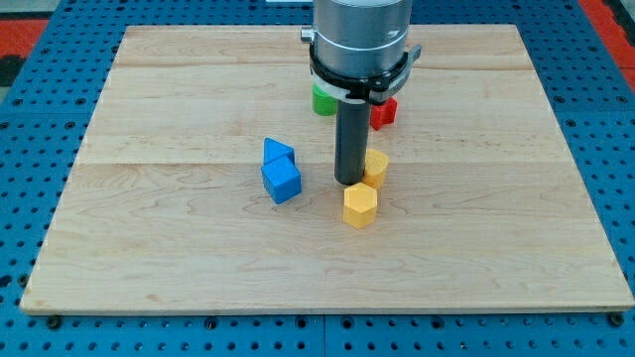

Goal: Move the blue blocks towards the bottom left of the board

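Two blue blocks lie touching near the board's middle: a blue wedge-like block (278,152) and, just below it, a blue cube (283,181). My tip (349,182) stands on the board to the right of the blue cube, with a gap between them. A yellow block (376,167) touches the rod on its right side. A yellow hexagonal block (360,205) sits just below and right of the tip.
A green block (322,100) and a red block (384,112) lie behind the arm's body near the view's top, both partly hidden. The wooden board (149,248) rests on a blue pegboard surface.
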Robot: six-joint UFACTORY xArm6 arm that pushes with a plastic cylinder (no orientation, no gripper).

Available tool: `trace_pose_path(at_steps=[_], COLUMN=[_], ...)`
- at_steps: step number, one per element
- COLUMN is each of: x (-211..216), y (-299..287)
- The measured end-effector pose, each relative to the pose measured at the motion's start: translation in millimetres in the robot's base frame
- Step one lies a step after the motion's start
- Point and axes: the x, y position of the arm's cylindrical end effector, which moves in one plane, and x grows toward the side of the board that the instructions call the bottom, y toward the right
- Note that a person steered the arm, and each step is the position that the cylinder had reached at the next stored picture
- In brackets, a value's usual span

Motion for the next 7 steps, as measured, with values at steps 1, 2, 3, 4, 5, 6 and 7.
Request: trace_pose_path(at_steps=[1, 2, 3, 4, 5, 6, 7], x=[-13, 5, 3, 12, 30, 27, 0], y=[-6, -57, -121, -129, -217, -183, -204])
